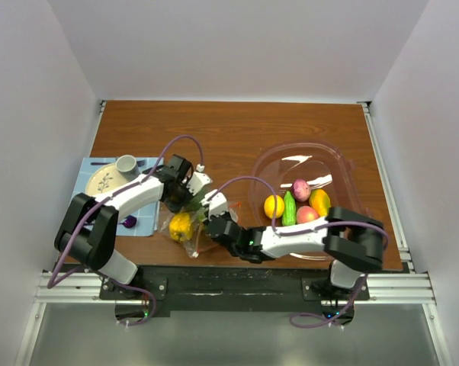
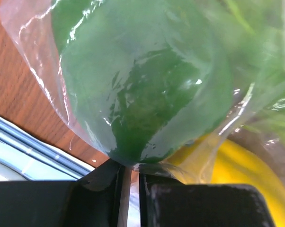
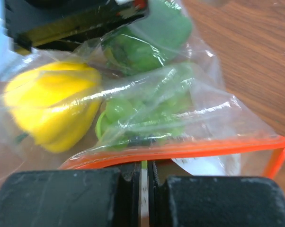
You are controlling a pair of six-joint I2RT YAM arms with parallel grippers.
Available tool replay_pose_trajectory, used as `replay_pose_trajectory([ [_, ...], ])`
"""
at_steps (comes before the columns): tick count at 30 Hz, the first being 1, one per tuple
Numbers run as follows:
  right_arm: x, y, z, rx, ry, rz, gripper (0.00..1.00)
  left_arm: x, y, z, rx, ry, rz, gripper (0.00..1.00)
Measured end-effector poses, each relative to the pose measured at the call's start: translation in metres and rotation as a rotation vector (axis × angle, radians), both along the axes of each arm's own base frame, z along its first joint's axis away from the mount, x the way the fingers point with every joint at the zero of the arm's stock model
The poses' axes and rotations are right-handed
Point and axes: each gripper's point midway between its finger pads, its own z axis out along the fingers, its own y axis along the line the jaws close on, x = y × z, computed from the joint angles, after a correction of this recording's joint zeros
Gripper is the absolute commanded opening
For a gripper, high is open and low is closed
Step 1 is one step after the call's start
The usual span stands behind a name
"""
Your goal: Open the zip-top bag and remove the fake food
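Clearly the zip-top bag (image 1: 185, 227) sits just left of the pink-tinted tub (image 1: 338, 158), held between both arms. On its tub side, the right gripper (image 3: 143, 176) is clamped on the orange zip strip (image 3: 194, 147). The left gripper (image 2: 131, 171), farther from the tub, looks pinched onto a fold of film, though the close view leaves that uncertain. A yellow pepper (image 3: 50, 104) and green pieces (image 2: 142, 90) are inside the bag, and other fake food (image 1: 296, 204) lies in the tub. If the zip is not parted, pulling could tear the thin film, or the slick plastic could slip from a pinch and spill the bag.
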Motion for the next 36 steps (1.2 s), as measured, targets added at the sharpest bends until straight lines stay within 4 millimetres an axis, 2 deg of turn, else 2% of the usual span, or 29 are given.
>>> replay_pose_trajectory([
  [9, -0.036, -0.04, 0.063, 0.114, 0.037, 0.056, 0.0, 0.013, 0.023, 0.0, 0.006, -0.022, 0.07, 0.12],
  [17, -0.04, -0.113, 0.124, 0.16, -0.019, -0.027, 0.0, 0.015, 0.03, 0.0, 0.013, -0.026, 0.087, 0.11],
  [20, -0.039, -0.134, 0.132, 0.152, -0.037, -0.056, 0.0, 0.015, 0.03, 0.001, 0.011, -0.024, 0.088, 0.11],
  [23, -0.038, -0.144, 0.127, 0.111, -0.038, -0.079, 0.0, 0.012, 0.027, 0.005, -0.007, -0.018, 0.082, 0.12],
  [26, -0.038, -0.147, 0.117, 0.043, -0.028, -0.088, 0.0, 0.013, 0.021, 0.023, -0.047, -0.035, 0.073, 0.28],
  [27, -0.037, -0.148, 0.113, 0.014, -0.025, -0.091, 0.0, 0.012, 0.016, 0.033, -0.077, -0.037, 0.067, 0.43],
  [29, -0.036, -0.147, 0.109, -0.02, -0.025, -0.1, 0.0, 0.013, 0.007, 0.05, -0.128, -0.042, 0.049, 0.51],
  [30, -0.035, -0.146, 0.108, -0.031, -0.025, -0.102, 0.0, 0.012, 0.002, 0.058, -0.156, -0.039, 0.035, 0.59],
  [33, -0.034, -0.143, 0.106, -0.044, -0.024, -0.103, 0.0, 0.002, -0.015, 0.083, -0.25, -0.01, -0.027, 0.68],
  [36, -0.034, -0.142, 0.105, -0.048, -0.026, -0.102, 0.0, -0.02, -0.019, 0.085, -0.283, 0.06, -0.092, 0.72],
])
